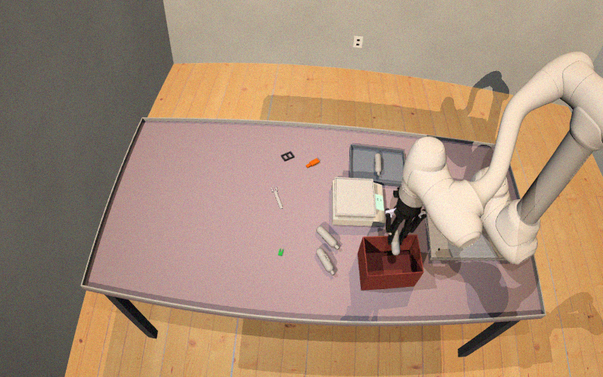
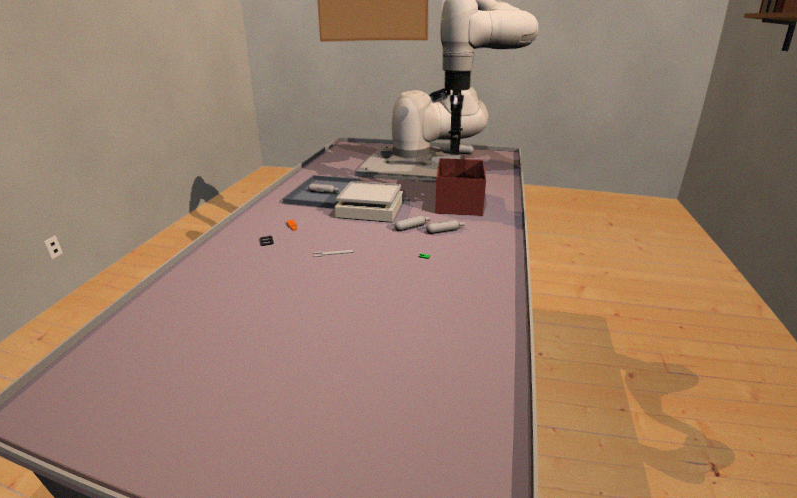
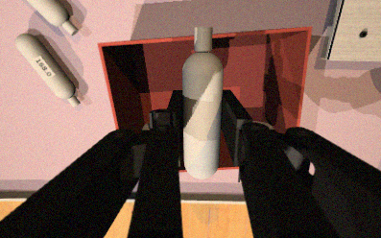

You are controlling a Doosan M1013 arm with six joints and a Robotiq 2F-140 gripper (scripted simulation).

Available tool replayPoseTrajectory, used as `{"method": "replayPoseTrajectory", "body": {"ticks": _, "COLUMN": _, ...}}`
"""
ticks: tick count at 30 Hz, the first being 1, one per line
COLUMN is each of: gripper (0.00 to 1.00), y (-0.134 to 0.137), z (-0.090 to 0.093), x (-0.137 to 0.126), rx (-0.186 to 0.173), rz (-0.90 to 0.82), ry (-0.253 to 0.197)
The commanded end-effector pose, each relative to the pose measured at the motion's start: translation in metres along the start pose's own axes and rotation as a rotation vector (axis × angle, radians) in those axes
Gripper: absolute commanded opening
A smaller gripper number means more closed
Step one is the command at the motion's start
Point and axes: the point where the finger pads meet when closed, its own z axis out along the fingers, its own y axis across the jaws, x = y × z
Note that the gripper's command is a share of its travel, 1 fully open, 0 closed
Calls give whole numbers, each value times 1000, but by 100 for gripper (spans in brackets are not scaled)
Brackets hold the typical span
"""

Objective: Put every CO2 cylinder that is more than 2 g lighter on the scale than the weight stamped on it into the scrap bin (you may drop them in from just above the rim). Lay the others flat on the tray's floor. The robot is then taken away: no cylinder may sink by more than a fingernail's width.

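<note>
My gripper point(image 3: 201, 107) is shut on a grey CO2 cylinder point(image 3: 202, 103), nozzle pointing to the back, held over the open red scrap bin. In the top view the gripper point(image 1: 398, 234) and the cylinder point(image 1: 394, 245) hang above the bin point(image 1: 390, 262). Two cylinders point(image 1: 327, 237) point(image 1: 326, 260) lie on the table left of the bin; one point(image 3: 46, 69) reads 168.0 in the wrist view. One cylinder point(image 1: 377, 163) lies flat in the grey tray point(image 1: 373, 164). The scale point(image 1: 357, 201) has an empty platform.
An orange piece point(image 1: 312, 163), a black part point(image 1: 287, 156), a small wrench point(image 1: 276, 197) and a green clip point(image 1: 281, 253) lie on the table left of the scale. The arm's base plate point(image 1: 462, 243) stands right of the bin.
</note>
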Motion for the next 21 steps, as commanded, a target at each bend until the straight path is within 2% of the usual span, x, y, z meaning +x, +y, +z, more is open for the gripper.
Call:
{"method": "replayPoseTrajectory", "body": {"ticks": 1, "gripper": 10, "y": 8, "z": -1, "x": -22, "rx": 4, "rz": 4, "ry": 10}}
{"method": "replayPoseTrajectory", "body": {"ticks": 11, "gripper": 10, "y": 8, "z": 3, "x": -22, "rx": 4, "rz": 4, "ry": 10}}
{"method": "replayPoseTrajectory", "body": {"ticks": 21, "gripper": 10, "y": 8, "z": 17, "x": -22, "rx": 4, "rz": 4, "ry": 10}}
